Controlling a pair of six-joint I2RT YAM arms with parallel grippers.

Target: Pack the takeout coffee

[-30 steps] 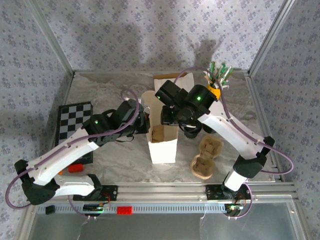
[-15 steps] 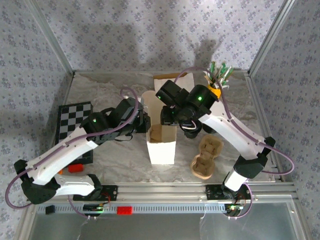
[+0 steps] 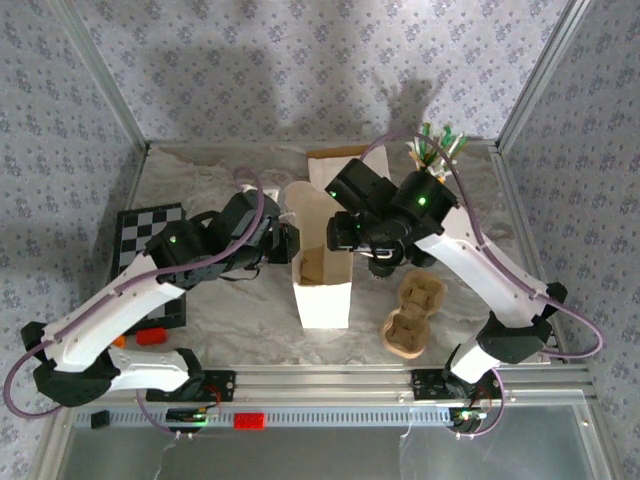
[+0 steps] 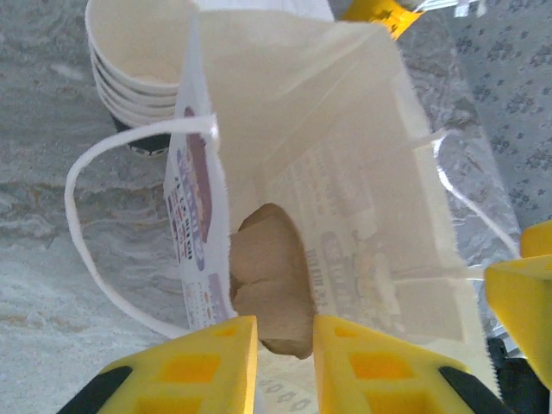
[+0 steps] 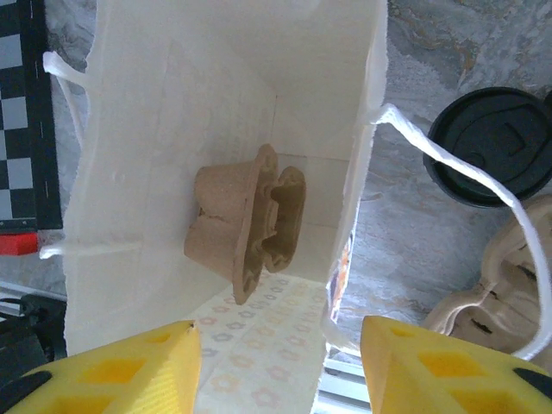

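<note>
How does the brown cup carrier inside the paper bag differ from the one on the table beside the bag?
The bagged carrier sits inside the white paper bag, tipped on its side; the loose carrier lies outside on the table, hollows up. Both are brown moulded pulp.

Bright, even light comes from above. The arms [image 3: 130,300] throw soft dark shadows on the back wall [image 3: 330,80]. The white bag [image 4: 345,129] glows, maybe washed out. The yellow jaws look blurry up close.
</note>
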